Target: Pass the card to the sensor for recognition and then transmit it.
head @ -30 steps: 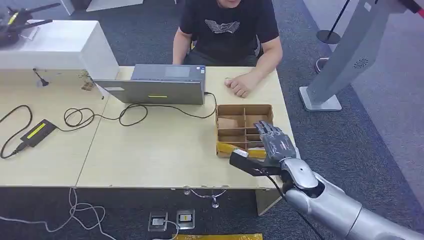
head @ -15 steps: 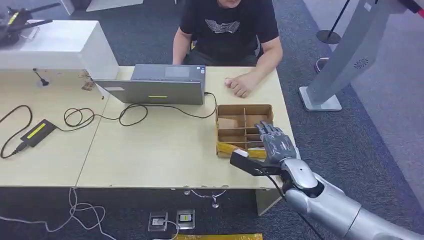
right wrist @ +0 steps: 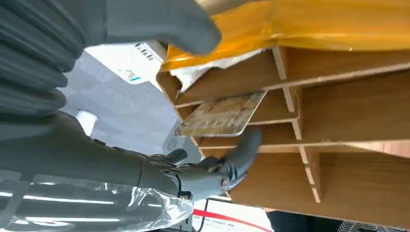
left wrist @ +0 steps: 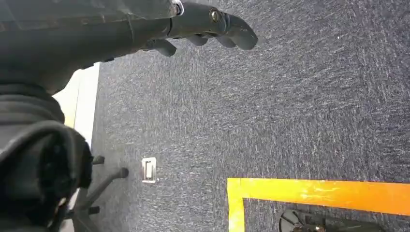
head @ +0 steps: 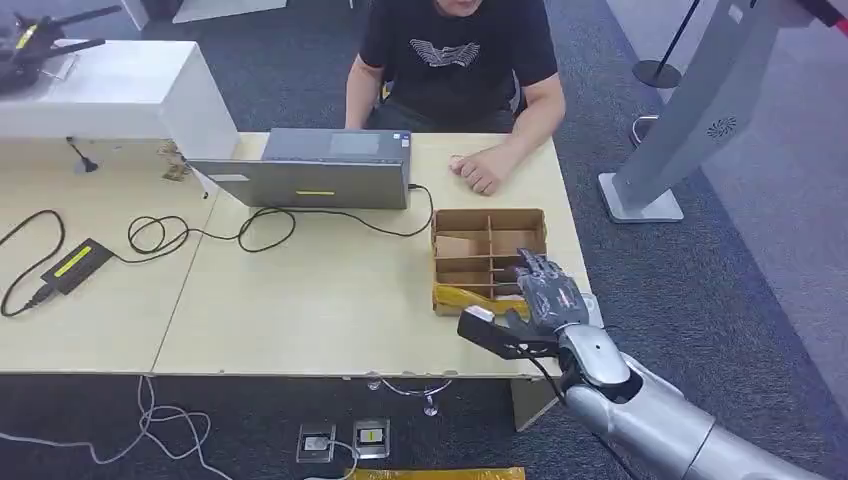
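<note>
A patterned card [right wrist: 222, 116] lies tilted in a compartment of the wooden divided box [head: 488, 215] at the table's right end. My right hand [head: 548, 295] hovers over the box's near right corner, fingers half closed. In the right wrist view, its dark fingers [right wrist: 241, 150] reach just past the card's edge and the thumb [right wrist: 159, 24] sits on the other side; the card is not gripped. A black device with a yellow label [head: 72, 265] lies on the table's left. My left hand [left wrist: 145, 24] hangs over the carpet, holding nothing.
A person sits across the table with a hand [head: 478, 172] resting near the box. An open laptop [head: 310, 170] and looping cables [head: 200, 235] occupy the middle. Yellow tape [head: 462, 297] wraps the box's near edge. A grey stand [head: 690, 120] rises at the right.
My right hand has lowered slightly over the box's front compartments. Nothing else moved.
</note>
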Controlling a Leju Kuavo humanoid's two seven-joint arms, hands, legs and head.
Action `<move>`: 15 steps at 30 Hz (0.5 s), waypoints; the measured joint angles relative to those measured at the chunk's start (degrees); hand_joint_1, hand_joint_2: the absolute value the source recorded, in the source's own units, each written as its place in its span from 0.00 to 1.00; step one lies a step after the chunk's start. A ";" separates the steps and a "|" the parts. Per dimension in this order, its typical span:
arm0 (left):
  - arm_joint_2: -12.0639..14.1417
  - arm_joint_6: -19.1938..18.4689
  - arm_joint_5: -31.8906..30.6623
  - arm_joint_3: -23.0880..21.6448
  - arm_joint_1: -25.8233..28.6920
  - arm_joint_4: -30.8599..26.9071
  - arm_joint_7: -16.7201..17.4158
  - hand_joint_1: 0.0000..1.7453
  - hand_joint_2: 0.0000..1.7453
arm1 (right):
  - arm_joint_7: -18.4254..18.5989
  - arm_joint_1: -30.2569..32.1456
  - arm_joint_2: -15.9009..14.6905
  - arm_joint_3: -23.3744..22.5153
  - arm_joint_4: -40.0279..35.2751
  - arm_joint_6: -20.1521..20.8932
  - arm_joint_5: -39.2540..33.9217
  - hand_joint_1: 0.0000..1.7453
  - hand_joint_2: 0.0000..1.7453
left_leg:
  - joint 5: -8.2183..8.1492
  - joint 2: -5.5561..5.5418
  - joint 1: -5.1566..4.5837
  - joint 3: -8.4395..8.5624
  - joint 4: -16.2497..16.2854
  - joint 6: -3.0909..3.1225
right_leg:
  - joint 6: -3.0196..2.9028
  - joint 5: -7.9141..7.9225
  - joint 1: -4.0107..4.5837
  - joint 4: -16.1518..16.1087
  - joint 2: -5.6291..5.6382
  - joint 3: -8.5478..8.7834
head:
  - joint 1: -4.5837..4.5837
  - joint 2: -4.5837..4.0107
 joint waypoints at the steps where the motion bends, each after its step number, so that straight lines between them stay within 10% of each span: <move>1: 0.00 -0.02 -0.02 -0.02 0.00 0.00 -0.02 0.00 0.00 | 0.00 0.26 0.11 -0.30 0.09 0.04 0.00 1.00 1.00 | 0.00 0.00 0.00 0.00 0.00 0.00 | 0.00 0.00 0.00 0.00 0.00 0.00 | 0.00 0.02; 15: 0.07 -0.22 -0.15 -0.07 -0.04 0.00 -0.04 0.00 0.00 | -0.04 1.36 1.05 -1.73 0.72 -0.02 0.11 1.00 1.00 | 0.00 0.01 0.00 0.03 0.00 0.00 | 0.00 0.00 0.00 0.00 0.02 0.01 | 0.00 0.00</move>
